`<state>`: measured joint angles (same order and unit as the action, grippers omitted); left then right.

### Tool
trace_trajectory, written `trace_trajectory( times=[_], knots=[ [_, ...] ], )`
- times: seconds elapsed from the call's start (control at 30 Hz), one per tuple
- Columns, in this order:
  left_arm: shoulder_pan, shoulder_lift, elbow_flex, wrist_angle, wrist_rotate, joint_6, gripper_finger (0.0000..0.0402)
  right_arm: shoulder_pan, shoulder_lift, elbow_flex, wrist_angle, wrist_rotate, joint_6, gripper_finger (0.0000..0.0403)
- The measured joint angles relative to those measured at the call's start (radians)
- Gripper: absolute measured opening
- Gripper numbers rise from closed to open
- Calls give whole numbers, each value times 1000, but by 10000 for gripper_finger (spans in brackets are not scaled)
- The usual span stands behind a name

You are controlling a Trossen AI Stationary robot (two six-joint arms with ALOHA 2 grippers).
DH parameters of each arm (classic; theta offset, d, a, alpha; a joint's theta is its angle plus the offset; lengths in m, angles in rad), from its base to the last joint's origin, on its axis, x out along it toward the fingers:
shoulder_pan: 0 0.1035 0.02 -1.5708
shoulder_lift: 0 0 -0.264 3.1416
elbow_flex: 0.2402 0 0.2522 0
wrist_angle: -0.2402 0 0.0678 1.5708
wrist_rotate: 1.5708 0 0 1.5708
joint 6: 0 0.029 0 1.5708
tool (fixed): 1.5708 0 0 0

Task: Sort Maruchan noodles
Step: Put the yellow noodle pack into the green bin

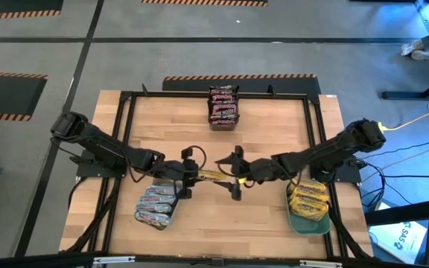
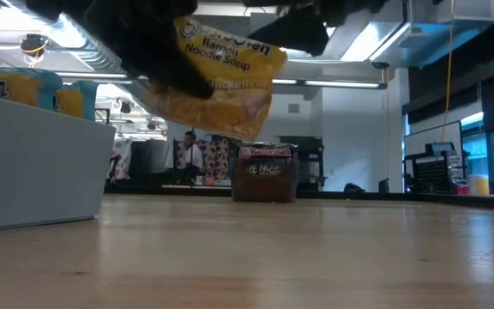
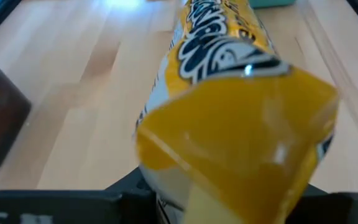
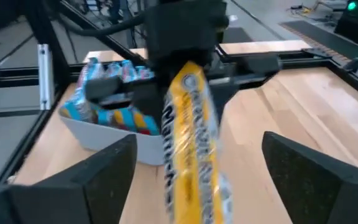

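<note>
Both arms meet at the middle of the high view, over the wooden table [image 1: 267, 126].

Left gripper [image 1: 194, 175]: reaches in from the left of the frame and is clamped on one end of a yellow packet [image 1: 213, 176]. The left wrist view shows that packet [image 3: 229, 112] filling most of the picture, its near end pinched at the bottom edge. In the low view the same packet [image 2: 221, 77] hangs in the upper centre, clear of the tabletop, tilted, printed face toward the camera.

Right gripper [image 1: 233, 176]: comes in from the right of the frame, just beside the packet's other end. Its fingers [image 4: 92, 180] stand spread wide in the right wrist view, with the packet [image 4: 188, 155] passing between them untouched on either side. It has hold of nothing.

Other packets:
- Dark brown stack [image 1: 224, 106] at top centre of the high view; in the low view it sits on the table in mid frame [image 2: 266, 173].
- Silver-and-red packets in the grey tray [image 1: 146, 220], lower left of the high view; seen behind the left gripper in the right wrist view [image 4: 114, 112].
- Yellow packets in the teal tray [image 1: 311, 225], lower right.
</note>
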<state>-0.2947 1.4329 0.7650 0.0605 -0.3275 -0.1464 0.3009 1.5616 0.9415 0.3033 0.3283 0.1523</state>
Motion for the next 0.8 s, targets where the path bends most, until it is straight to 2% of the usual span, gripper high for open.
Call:
trace_trajectory(
  times=[0.17,0.37,0.5,0.63,0.8],
  knots=[
    [17,37,0,18,0,-21,126,-38,91,121,-111,-82,-4,332],
    [27,40,-1,19,11,-29,125,-84,196,288,-412,-78,1,332],
    [27,40,-1,21,11,-29,126,-97,251,359,-511,-116,33,323],
    [27,39,-1,23,11,-22,126,-103,284,385,-535,-162,66,277],
    [23,39,-1,22,25,-20,127,-105,288,389,-528,-166,71,176]
  ],
)
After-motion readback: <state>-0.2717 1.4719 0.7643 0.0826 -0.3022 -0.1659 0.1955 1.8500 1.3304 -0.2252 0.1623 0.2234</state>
